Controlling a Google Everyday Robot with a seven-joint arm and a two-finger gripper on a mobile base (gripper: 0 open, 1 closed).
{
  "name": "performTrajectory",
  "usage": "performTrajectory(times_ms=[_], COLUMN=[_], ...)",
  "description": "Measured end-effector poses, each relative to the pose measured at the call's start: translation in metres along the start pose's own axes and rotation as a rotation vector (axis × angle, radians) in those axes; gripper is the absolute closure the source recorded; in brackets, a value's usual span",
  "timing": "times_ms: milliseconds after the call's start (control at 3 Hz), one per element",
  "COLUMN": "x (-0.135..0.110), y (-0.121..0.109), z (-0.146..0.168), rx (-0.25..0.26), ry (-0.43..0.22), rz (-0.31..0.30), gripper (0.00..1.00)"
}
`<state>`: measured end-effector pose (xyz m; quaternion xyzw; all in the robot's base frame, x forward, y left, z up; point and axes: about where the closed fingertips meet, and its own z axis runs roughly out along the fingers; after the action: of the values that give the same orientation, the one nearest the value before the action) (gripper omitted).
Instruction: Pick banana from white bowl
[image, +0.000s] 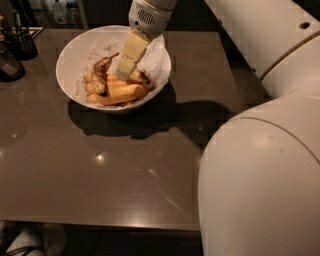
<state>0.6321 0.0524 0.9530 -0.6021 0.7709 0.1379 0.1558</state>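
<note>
The white bowl (70, 55), lined with crumpled white paper, stands at the back left of the dark table. It holds several bananas. The short, brown-mottled banana (141, 77) lies at the bowl's right side. My gripper (125, 74) reaches down into the bowl from above, its tip right beside that banana on its left, touching or nearly so. A brown-mottled banana with a long thin stem (102, 70) lies to the gripper's left. Smooth yellow-orange bananas (117, 93) lie in front of it.
Dark containers (11, 57) and a holder (22, 42) stand at the table's left edge. My white arm and body (260, 165) fill the right side. The table's front edge (100, 224) runs along the bottom.
</note>
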Motion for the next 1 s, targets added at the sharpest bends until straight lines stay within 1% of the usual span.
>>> performTrajectory(times_ms=[333, 667, 1000], x=[-0.002, 0.0, 0.0], y=[0.001, 0.002, 0.002], z=[0.012, 0.025, 0.025], rx=[-0.025, -0.061, -0.061], ry=[0.007, 0.016, 0.015], rz=[0.023, 0.051, 0.051], gripper=[0.0, 0.0, 0.0])
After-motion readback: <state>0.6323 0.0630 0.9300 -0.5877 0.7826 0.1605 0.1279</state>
